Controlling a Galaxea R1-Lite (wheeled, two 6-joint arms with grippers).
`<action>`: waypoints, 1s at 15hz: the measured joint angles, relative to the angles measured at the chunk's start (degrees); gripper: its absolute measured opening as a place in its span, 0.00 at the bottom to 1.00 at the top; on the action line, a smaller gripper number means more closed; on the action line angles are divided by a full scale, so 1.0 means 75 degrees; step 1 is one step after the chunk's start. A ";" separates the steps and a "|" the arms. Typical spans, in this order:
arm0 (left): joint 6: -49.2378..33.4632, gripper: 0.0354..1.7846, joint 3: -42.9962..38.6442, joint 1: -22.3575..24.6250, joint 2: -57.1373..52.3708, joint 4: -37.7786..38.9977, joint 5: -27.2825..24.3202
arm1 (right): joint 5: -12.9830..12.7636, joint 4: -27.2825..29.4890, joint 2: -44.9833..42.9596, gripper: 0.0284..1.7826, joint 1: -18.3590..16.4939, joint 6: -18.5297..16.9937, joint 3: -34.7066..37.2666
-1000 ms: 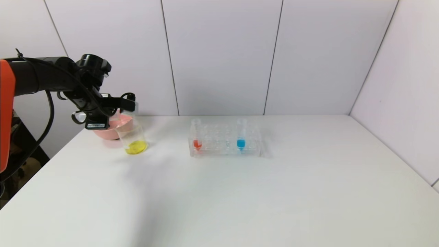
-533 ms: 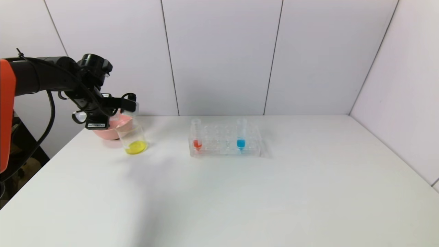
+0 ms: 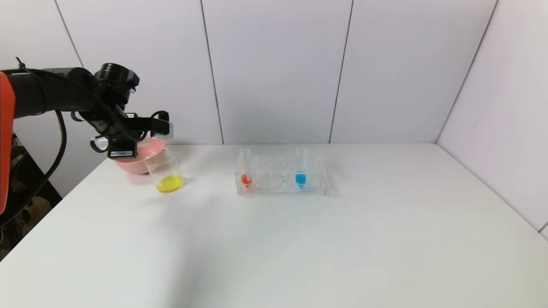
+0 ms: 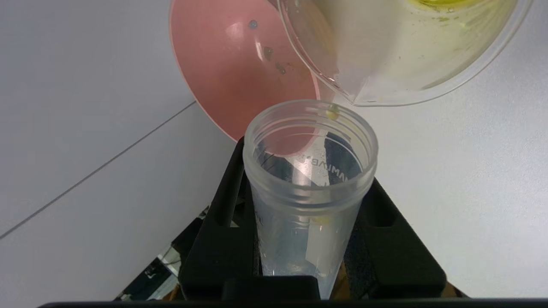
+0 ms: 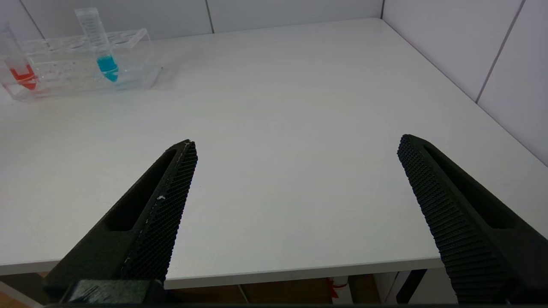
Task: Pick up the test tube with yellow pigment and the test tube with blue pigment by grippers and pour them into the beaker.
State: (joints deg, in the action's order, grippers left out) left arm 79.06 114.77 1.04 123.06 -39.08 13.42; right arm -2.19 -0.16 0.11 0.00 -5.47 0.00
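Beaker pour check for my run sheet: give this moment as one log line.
left gripper: shut on yellow test tube, tipped, emptied | beaker: yellow liquid | blue test tube: in rack | right gripper: open, idle

Black left arm (image 3: 64, 96) — orange casing, looping cable, white label — ridged black fingers (image 5: 165, 214).

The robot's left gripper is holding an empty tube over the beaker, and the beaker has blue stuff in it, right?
Not quite. The stuff in the beaker is yellow, not blue; the head view shows it. The blue is in a tube standing in the rack. The rest is right: the left gripper holds a nearly empty tube above the beaker.
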 joint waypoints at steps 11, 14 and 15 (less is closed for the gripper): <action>-0.7716 0.29 -0.0128 0.0397 -0.0819 0.1440 -0.2506 | 0.0000 0.0000 0.0000 0.96 0.0000 -0.0005 0.0000; -0.9642 0.29 -0.0294 0.0449 -0.0941 0.2241 -0.2498 | -0.0002 0.0000 0.0000 0.96 0.0000 -0.0005 0.0000; -0.9964 0.29 -0.0408 0.0533 -0.0948 0.2584 -0.2495 | 0.0000 0.0000 0.0000 0.96 0.0000 -0.0002 0.0000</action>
State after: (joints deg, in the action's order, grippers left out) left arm 4.33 111.71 5.03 115.96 -19.70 -5.29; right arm -2.19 -0.16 0.11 0.00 -5.49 0.00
